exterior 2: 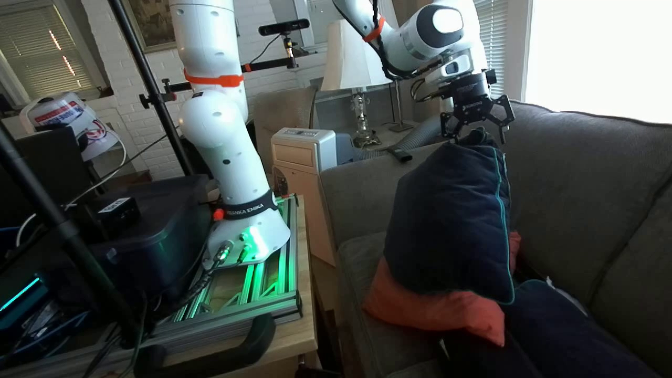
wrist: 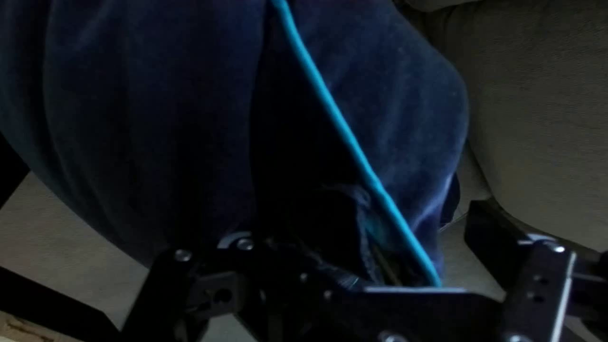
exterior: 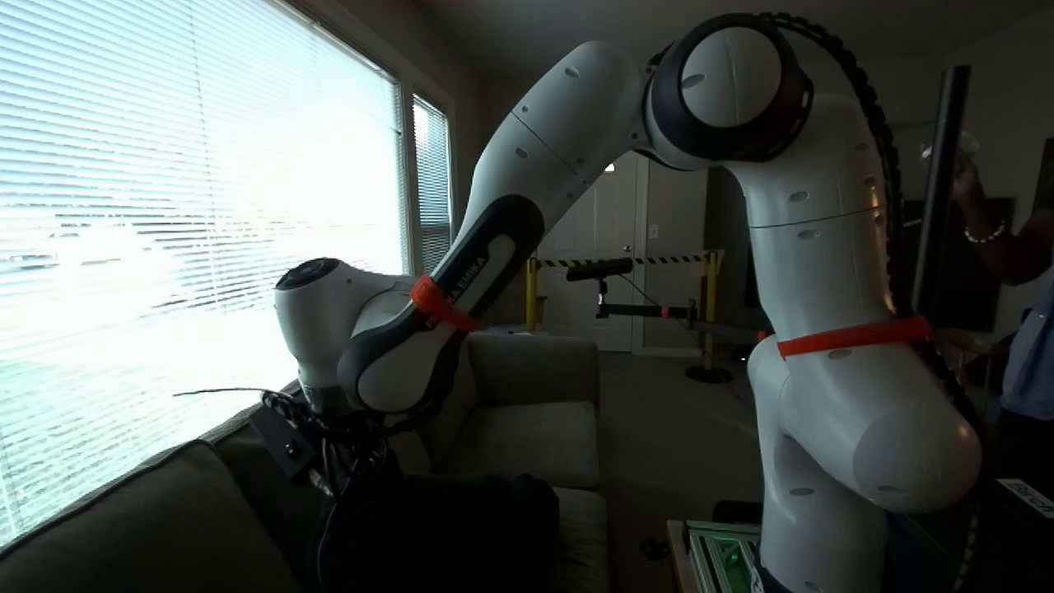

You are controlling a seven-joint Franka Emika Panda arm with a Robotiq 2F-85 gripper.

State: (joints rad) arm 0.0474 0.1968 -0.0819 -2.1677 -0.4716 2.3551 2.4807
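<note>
A dark navy pillow [exterior 2: 446, 215] with turquoise piping stands upright, slightly tilted, on the couch, over an orange pillow [exterior 2: 436, 307]. It shows as a dark shape in an exterior view [exterior: 461, 531] and fills much of the wrist view [wrist: 166, 118]. My gripper [exterior 2: 479, 139] is directly above it, pointing down, with its fingers spread around the pillow's top corner. In the wrist view the gripper [wrist: 358, 228] is open, with pillow fabric and piping between the fingers and a gap before the right finger. Contact with the left finger is too dark to tell.
A grey couch [exterior 2: 577, 173] with a backrest stands beside the robot's table [exterior 2: 302, 328]. Another navy pillow [exterior 2: 567, 325] lies at the front. A vacuum hose [exterior 2: 420, 139], a lamp [exterior 2: 354, 58] and a beige appliance [exterior 2: 304, 152] stand behind. A window with blinds [exterior: 206, 165] borders the couch.
</note>
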